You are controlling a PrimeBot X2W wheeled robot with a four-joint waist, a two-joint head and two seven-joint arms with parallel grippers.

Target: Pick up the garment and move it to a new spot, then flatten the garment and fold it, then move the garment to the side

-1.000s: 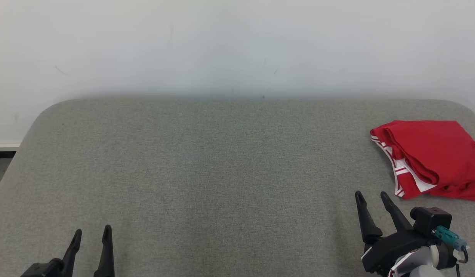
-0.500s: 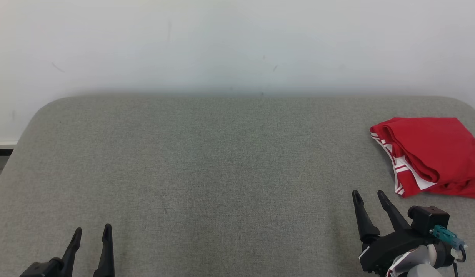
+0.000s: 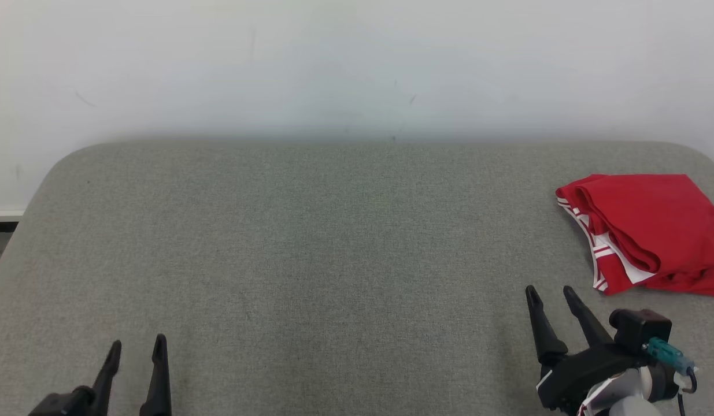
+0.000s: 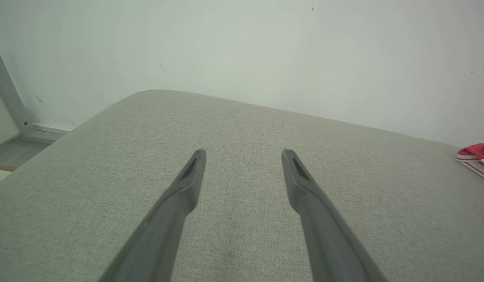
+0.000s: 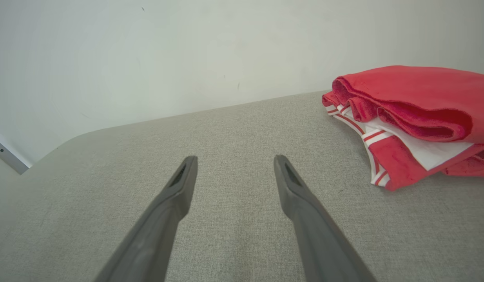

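The red garment (image 3: pixel 651 225) with its white-striped trim lies folded at the right edge of the grey fabric-covered counter (image 3: pixel 333 242), towards the far corner. The right claw (image 3: pixel 548 290) sits low at the near right with its fingers spread wide and nothing between them. Its tips are near the garment's front edge, not touching. Over on the left, the left claw (image 3: pixel 138 341) is spread too, empty and well apart from the garment. A plain white wall (image 3: pixel 333 58) stands behind.

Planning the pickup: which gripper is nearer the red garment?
Right. The right gripper sits close in front of the red garment, not touching; the left gripper is far across the grey fabric surface.
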